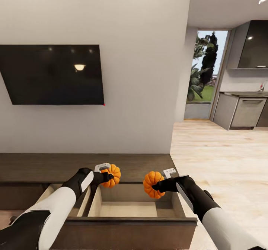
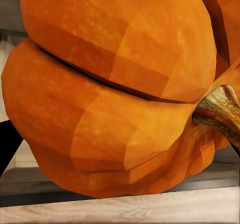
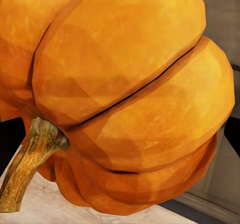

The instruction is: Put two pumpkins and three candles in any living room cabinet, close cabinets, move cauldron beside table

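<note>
Here, left gripper [image 1: 108,176] fingers closed on one pumpkin [image 1: 112,175], right gripper [image 1: 158,186] fingers closed on second pumpkin [image 1: 153,184], both held above open cabinet [image 1: 123,227] drawer [image 1: 126,208], pale interior visible below.

Left arm [image 1: 56,205] and right arm [image 1: 208,205]: both reach forward, wrists angled inward, jaws of each clamped on a load.
</note>
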Controlling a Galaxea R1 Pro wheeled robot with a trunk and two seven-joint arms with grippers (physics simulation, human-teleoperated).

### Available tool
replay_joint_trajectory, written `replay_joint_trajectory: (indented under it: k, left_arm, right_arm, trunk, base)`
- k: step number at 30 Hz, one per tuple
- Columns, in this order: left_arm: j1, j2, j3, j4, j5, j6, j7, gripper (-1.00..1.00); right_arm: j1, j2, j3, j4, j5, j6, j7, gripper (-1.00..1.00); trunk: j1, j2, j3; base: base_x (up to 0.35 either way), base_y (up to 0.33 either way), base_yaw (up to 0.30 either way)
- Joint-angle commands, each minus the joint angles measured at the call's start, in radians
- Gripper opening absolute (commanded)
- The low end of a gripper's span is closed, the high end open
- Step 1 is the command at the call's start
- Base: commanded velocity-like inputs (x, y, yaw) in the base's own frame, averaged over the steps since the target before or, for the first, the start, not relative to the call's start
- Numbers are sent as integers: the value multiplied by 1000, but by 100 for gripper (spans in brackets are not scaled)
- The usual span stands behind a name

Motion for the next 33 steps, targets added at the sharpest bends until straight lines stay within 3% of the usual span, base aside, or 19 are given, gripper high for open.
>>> replay_joint_trajectory:
  k: [1,20,33]
  left_arm:
    - [0,0,1,-5,0,10,5,-100]
    - [0,-9,-1,-18,-1,28,4,-100]
    - [0,-9,-1,-23,-1,78,5,-100]
  right_arm:
    - [-1,-1,4,-1,-12,5,-5,-100]
    - [-1,-1,0,-3,-15,3,-1,-100]
    - [-1,-1,1,-5,-15,4,-3,-100]
  trunk:
    - [0,-1,-2]
    - [0,-1,-4]
    - [0,-1,-9]
  base:
    - [0,0,0]
    - [0,0,0]
    - [0,0,0]
